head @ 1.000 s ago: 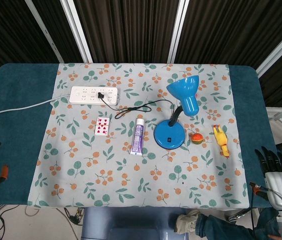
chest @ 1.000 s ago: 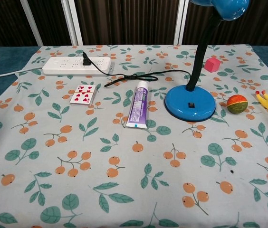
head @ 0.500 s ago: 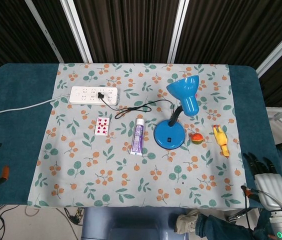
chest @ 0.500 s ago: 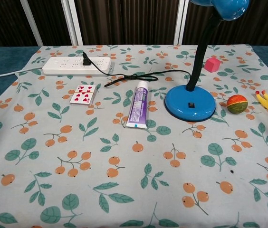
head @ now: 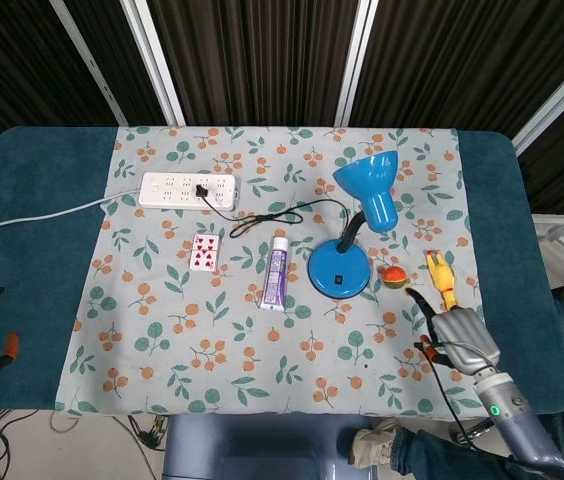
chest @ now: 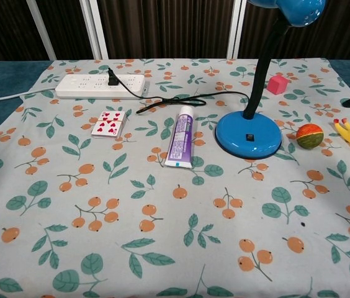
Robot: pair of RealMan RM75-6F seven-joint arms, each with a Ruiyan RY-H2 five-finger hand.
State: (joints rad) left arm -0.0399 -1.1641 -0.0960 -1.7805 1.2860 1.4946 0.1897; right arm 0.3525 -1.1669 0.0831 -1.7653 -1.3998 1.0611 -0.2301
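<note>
My right hand (head: 459, 338) is hovering with the index finger pointing out, holding nothing, just beside the yellow rubber chicken (head: 441, 281), which is lying flat near the small orange ball (head: 393, 276).

Two cameras of the robot: one high over the surface, one low at its near edge.

The head view looks almost straight down from high and takes in the whole surface (head: 42, 260), with the floral cloth (head: 162, 330), dark curtains at the far side, and both hands at the near corners. The chest view sits low and close at the near edge and looks forward across the cloth (chest: 69, 248) toward the curtains; it cuts off the lamp head. Both views share the middle of the cloth: the power strip (head: 187, 189) (chest: 97, 86), the playing cards (head: 203, 253) (chest: 107, 123), the toothpaste tube (head: 276, 273) (chest: 181, 136) and the blue desk lamp (head: 340, 270) (chest: 248, 134).
</note>
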